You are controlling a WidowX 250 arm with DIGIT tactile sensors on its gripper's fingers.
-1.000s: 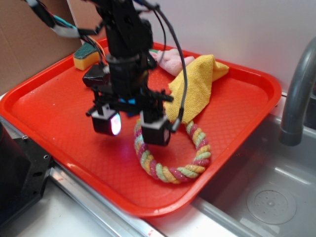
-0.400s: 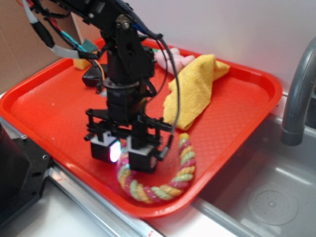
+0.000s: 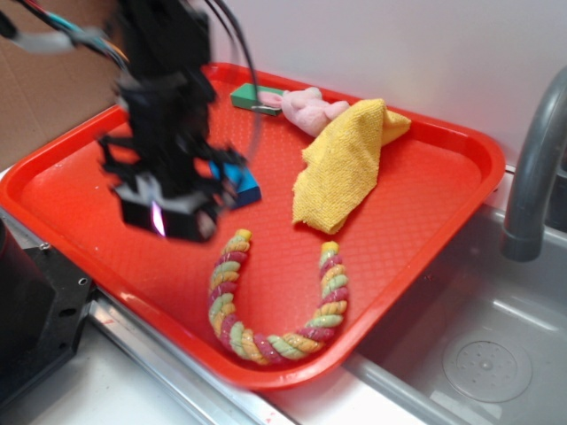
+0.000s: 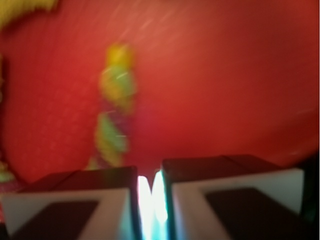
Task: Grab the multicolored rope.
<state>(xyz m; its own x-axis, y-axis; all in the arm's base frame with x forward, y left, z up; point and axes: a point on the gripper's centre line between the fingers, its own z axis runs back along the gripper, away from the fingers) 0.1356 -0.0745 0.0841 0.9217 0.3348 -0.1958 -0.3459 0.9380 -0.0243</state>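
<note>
The multicolored rope, a thick twist of pink, yellow and pale green, lies in a U on the red tray near its front edge, with both ends pointing toward the back. My gripper hovers blurred above the tray, up and left of the rope's left end and apart from it. In the wrist view the gripper has its two fingers almost together with only a thin bright slit and nothing between them. The rope shows blurred ahead and to the left.
A yellow cloth lies behind the rope, with a pink plush and a green sponge at the tray's back. A small blue block sits by the gripper. A grey faucet and sink are on the right.
The open gripper pressed down on the rope ring and moved it toward the front edge. It has now lifted away up and left, shut and empty, leaving the rope lying in an open U.
</note>
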